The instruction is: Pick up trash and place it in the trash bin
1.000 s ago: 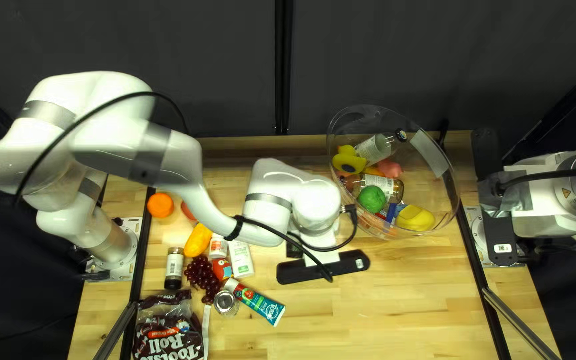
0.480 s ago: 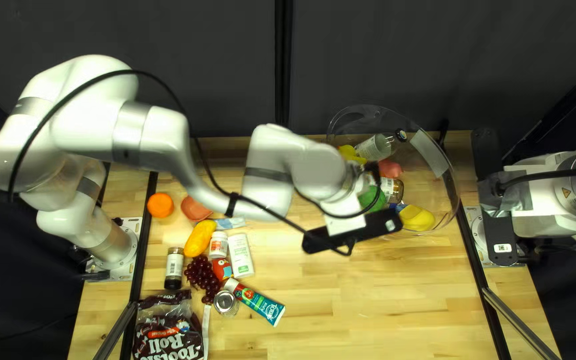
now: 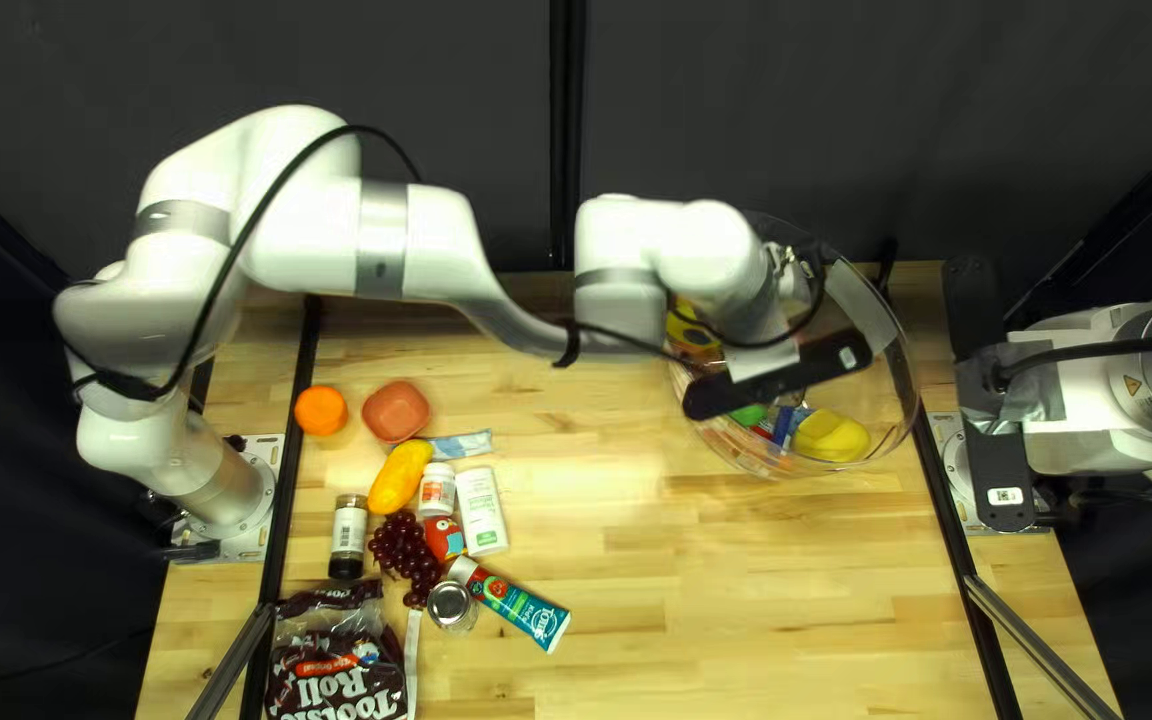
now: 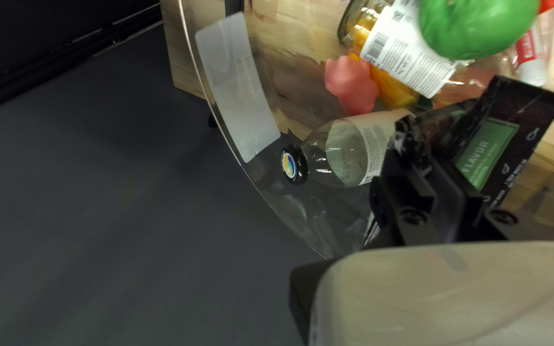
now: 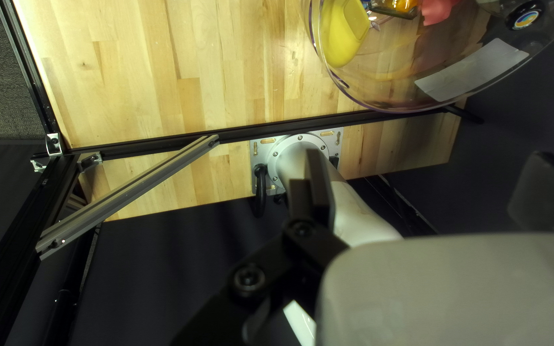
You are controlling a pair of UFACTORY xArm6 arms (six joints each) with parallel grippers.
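Now my left hand has swung further over the clear bin, clenched on a black packet with a green panel. Beneath, the bin holds a black-capped bottle, a pink toy, a labelled jar and a green fruit; my right hand is spread open.

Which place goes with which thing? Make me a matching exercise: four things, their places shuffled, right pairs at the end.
Things
1. Orange
2. Toothpaste tube
3. Green ball
4. Black wrapper

Places
A. In the clear bin
B. Held by the left gripper
C. Beside the reddish bowl
D. Next to the silver-lidded jar

Right pairs: 1-C, 2-D, 3-A, 4-B
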